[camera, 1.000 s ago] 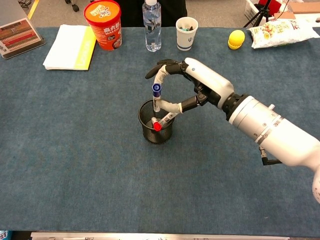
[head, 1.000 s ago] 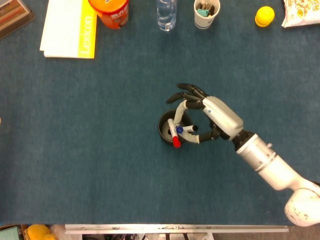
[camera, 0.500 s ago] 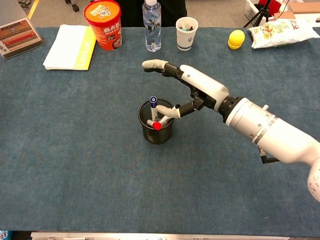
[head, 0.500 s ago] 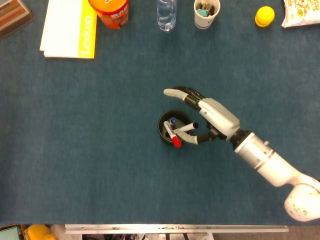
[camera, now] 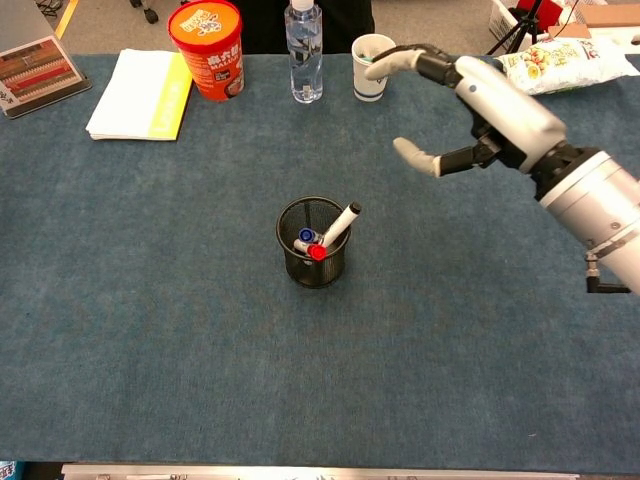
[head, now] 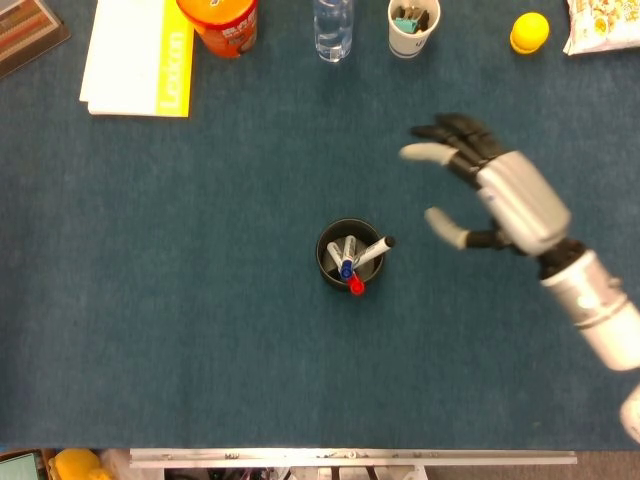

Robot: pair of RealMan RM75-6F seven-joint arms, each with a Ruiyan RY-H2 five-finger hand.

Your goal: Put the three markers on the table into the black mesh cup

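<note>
Markers (head: 350, 262) inside mesh cup (camera: 312, 262); right hand (head: 497, 193) spread, well apart.

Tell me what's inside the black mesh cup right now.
The black mesh cup holds three markers: a blue-capped one, a red-capped one and a black-tipped one leaning out. Their lower ends are hidden by the cup.

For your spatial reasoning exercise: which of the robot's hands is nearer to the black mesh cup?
Right. The right hand hangs open, up and to the right of the black mesh cup, well apart from it. The left hand shows in neither view.
</note>
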